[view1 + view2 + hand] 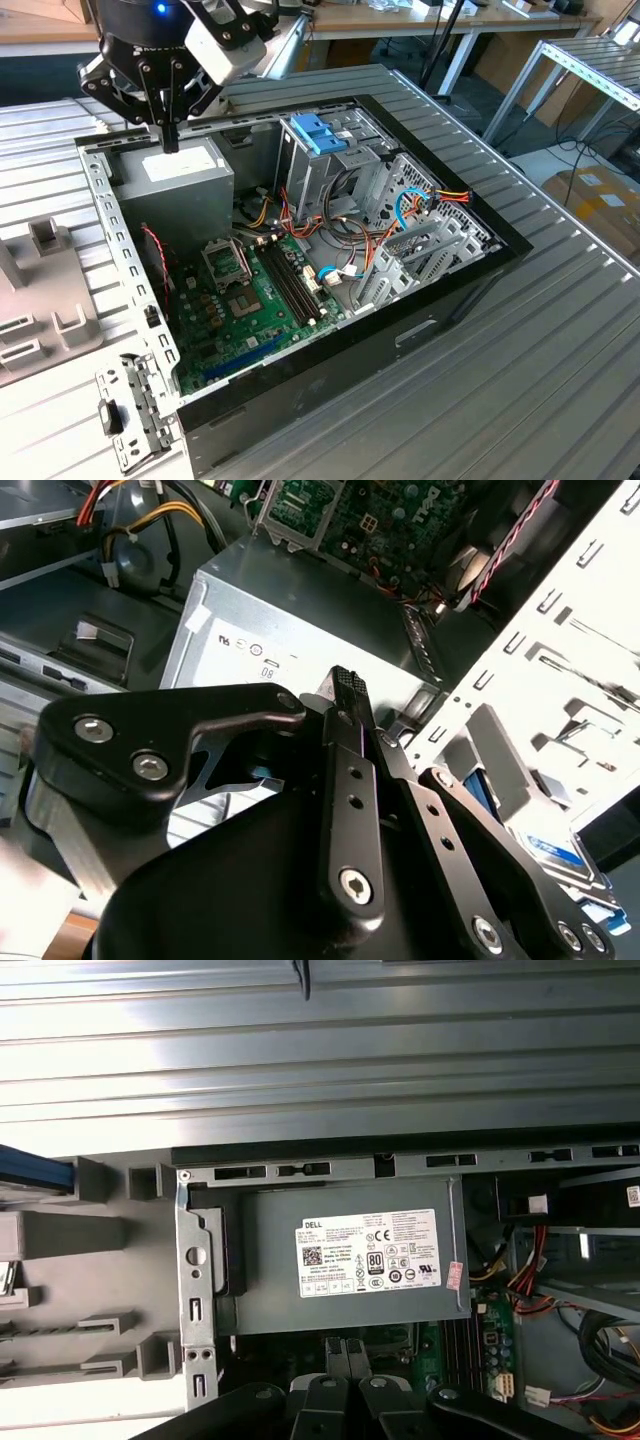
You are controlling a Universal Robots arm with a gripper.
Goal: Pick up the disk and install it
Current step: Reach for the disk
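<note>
The black gripper [170,138] hovers over the grey metal power supply box [178,172], its fingers closed together and empty. The grey disk with light-blue rails [556,852] lies in the pale grey holder [90,1235] outside the case, probably kept there for an easy grasp.

gripper [170,140]: black links with a matt finish; bright metal screw heads; ribbed pad on the fingertip
power supply [185,170]: grey sheet metal, dull satin; white paper label
case frame [110,230]: bare punched sheet metal, pale grey, faint sheen
case side [400,330]: black, smooth, slightly glossy
table [560,380]: ribbed grey metal with a soft brushed sheen
motherboard [240,310]: green circuit board, lightly glossy
bracket [318,133]: bright-blue plastic, smooth
cables [390,235]: smooth plastic sheathing in red, orange and blue
holder [45,240]: grey plastic, matt
disk [30,1172]: light-blue plastic rail, smooth
box [600,200]: brown cardboard, matt
</note>
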